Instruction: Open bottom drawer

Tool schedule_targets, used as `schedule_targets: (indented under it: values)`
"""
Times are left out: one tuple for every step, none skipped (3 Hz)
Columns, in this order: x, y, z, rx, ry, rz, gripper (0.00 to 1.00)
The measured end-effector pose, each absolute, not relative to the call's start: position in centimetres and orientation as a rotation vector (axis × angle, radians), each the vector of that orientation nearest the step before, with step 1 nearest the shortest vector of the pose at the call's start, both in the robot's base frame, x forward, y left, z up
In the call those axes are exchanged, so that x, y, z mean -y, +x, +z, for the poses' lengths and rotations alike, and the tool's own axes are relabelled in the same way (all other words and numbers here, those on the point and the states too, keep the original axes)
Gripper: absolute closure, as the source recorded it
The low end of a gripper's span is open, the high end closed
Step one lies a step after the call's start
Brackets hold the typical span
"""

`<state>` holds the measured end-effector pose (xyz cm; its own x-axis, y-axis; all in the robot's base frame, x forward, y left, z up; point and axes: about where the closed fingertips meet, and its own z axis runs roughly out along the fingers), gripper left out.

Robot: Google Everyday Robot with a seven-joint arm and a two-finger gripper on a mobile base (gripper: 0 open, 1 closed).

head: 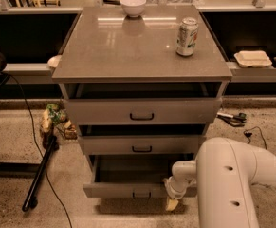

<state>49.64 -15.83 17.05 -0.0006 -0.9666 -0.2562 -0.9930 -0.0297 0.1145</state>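
Tool (171, 203) before bottom drawer (114, 190), rightward

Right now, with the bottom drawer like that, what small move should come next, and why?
Probably close the hand on the front edge of the bottom drawer. That drawer already juts out past the middle drawer, grey inside showing, and the hand sits low by the front's right end, beside the dark pull handle rather than on it.

Cabinet (137, 51): grey-beige, glossy top. Bottom drawer (110, 190): same grey-beige front, dark handle, plain grey inside. On the cabinet: white bowl (133, 5), white-and-green can (187, 30). Gripper (171, 203), at the cabinet's lower right corner: yellowish tip. Arm (234, 184) white. Floor (14, 146) around the cabinet: speckled beige.
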Motion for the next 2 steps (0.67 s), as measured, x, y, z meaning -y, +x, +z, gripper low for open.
schedule_targets:
  values:
    - [15.83, 49.64, 17.83, -2.116, -2.148, 0.404, 0.65]
    - [15.84, 49.66, 18.34, -2.116, -2.148, 0.404, 0.89]
